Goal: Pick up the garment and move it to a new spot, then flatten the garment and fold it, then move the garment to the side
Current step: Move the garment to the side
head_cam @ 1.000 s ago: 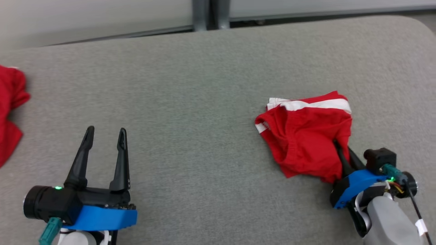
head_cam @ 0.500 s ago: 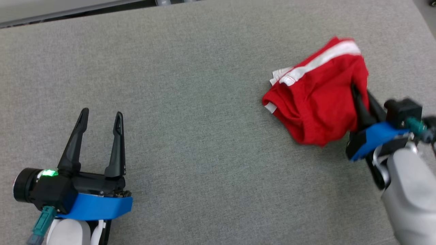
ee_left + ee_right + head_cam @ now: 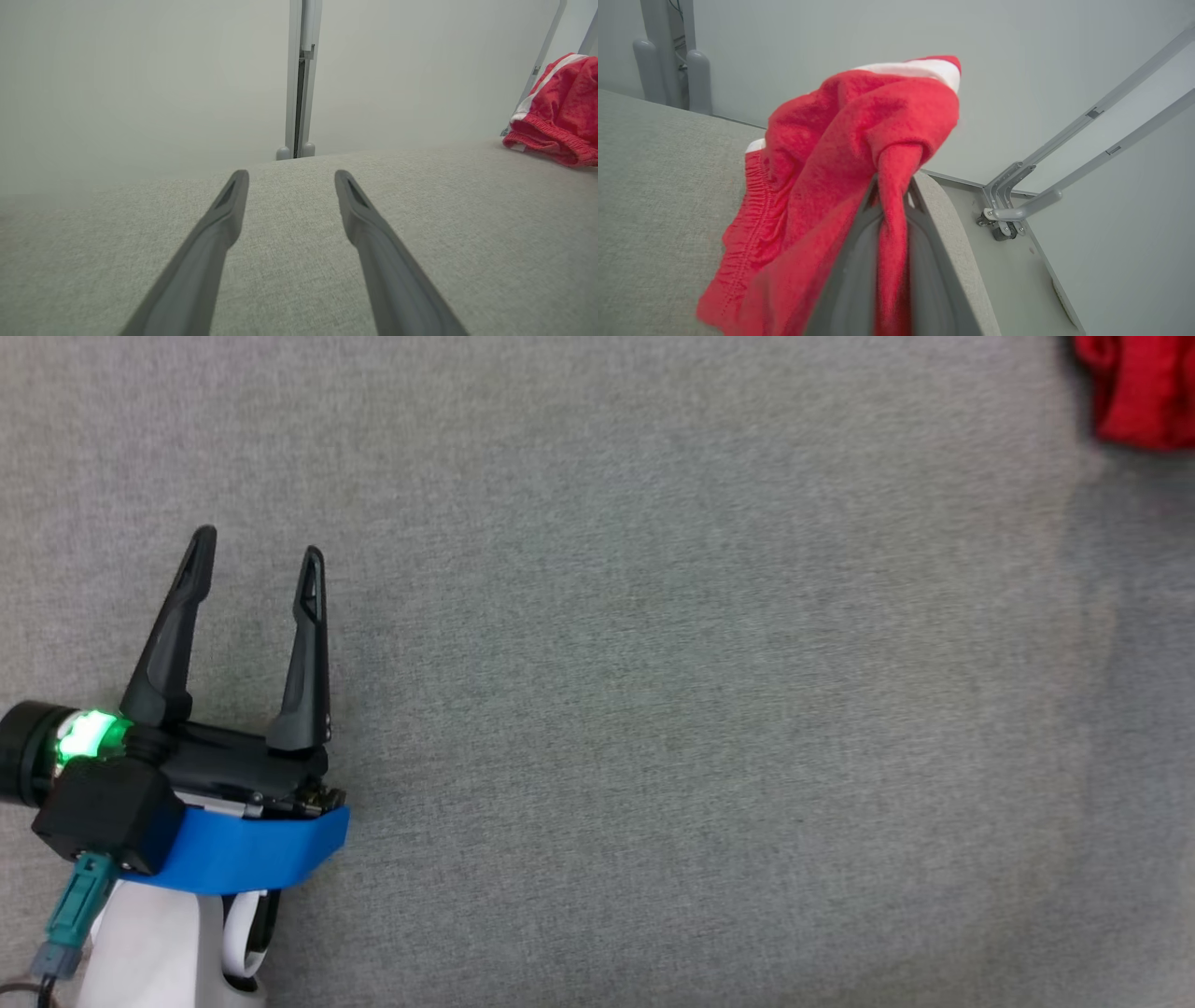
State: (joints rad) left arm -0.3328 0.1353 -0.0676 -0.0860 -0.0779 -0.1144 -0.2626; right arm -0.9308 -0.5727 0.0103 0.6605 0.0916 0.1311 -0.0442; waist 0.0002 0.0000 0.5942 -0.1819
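My head camera has swung since a second ago, so the whole head view has shifted. Back then it showed the far edge of the grey surface [image 3: 653,709] with the wall behind it, and the red garment [image 3: 1139,392] lay bunched at centre right. Now only a scrap of red shows in the top right corner, blurred, with a soft shadow below it.

My left hand [image 3: 258,541] sits higher in the picture than before, but that is only partly the camera's doing, as the hand has moved too. Its two fingers are spread wide apart just as they were, with nothing between them, held over bare cloth. Measured against that hand, the garment is further off and further up than a second ago. In the left wrist view the hand [image 3: 290,173] points across the surface [image 3: 420,210] toward a grey post [image 3: 301,79] on the pale wall, and the garment [image 3: 560,116] is at the far right, well apart from it.

My right hand [image 3: 894,191] is clamped tight on a fold of the garment [image 3: 840,140], as it was before. The red cloth rises in a hump above the fingertips with a white stripe on top, and its elastic hem trails down onto the surface [image 3: 654,186] near the rounded edge. Beyond that edge stands a metal frame [image 3: 1017,210] on the floor.
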